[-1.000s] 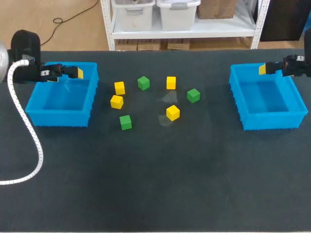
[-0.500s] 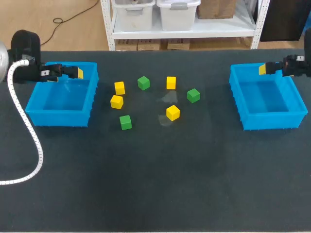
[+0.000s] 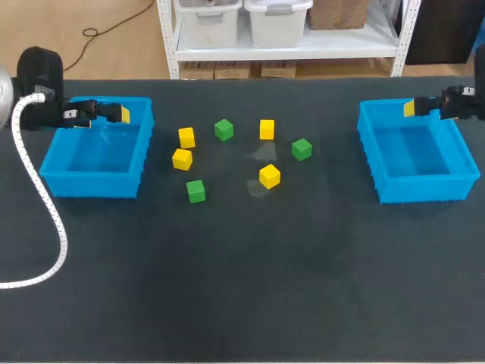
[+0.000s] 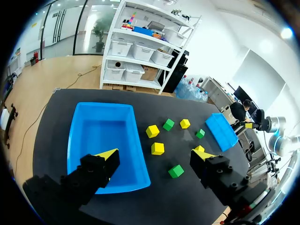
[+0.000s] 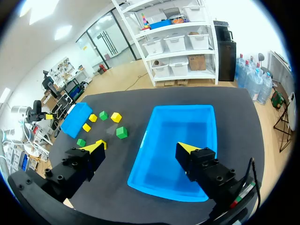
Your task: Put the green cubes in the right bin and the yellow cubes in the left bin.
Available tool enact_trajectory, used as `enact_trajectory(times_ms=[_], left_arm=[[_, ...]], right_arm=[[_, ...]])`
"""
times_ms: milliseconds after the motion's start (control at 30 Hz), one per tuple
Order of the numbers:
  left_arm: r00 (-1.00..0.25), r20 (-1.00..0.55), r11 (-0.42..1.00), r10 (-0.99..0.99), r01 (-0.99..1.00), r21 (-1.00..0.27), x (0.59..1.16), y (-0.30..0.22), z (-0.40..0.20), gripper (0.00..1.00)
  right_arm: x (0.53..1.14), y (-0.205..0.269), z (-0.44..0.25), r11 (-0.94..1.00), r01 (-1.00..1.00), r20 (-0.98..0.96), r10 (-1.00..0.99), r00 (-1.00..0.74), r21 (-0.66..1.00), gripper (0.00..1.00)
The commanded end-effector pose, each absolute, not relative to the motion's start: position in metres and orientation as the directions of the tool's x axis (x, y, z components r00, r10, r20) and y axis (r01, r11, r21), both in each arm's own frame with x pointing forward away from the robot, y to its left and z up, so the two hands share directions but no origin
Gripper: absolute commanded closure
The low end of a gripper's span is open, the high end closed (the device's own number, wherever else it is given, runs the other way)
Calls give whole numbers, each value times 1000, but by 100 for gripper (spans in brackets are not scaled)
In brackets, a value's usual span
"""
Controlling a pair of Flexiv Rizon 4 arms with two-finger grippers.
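Cable [image 3: 47, 220], white and ribbed, is seen looped over the near left of the dark counter [image 3: 242, 288]. Further back, seven cubes are scattered loose between the bins, none touching. The nearest green cube [image 3: 196, 191] comes first, then the lone yellow cube [image 3: 269, 176], the bin-side yellow cube [image 3: 182, 159], the right green cube [image 3: 301, 149], the upper yellow cube [image 3: 186, 137], the far green cube [image 3: 223, 130] and the far yellow cube [image 3: 267, 129]. The left pincer [image 4: 154, 155] is held spread wide over the far end of the left bin [image 3: 87, 188], pinching nothing. The right pincer [image 5: 141, 147] is spread likewise over the right bin [image 3: 420, 193]. All cubes are kept well apart from both.
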State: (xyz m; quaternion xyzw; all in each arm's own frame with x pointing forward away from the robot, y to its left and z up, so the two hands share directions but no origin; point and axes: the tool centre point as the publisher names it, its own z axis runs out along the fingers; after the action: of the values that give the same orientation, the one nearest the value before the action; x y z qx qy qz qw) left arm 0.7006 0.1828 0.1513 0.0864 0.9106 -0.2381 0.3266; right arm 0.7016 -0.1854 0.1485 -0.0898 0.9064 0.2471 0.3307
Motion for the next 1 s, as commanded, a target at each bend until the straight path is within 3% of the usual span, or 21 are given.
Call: enact_trajectory(times_ms=[33, 567, 1000], left_arm=[[-767, -641, 867, 0, 320, -382, 700, 185, 150, 0], [-767, -641, 867, 0, 320, -382, 700, 185, 150, 0], [-767, -641, 867, 0, 320, -382, 700, 185, 150, 0]], right_arm=[[701, -185, 149, 864, -323, -643, 0, -766, 385, 0], [748, -117, 142, 890, -437, -505, -319, -802, 133, 0], [768, -51, 90, 843, -535, -373, -479, -794, 58, 0]])
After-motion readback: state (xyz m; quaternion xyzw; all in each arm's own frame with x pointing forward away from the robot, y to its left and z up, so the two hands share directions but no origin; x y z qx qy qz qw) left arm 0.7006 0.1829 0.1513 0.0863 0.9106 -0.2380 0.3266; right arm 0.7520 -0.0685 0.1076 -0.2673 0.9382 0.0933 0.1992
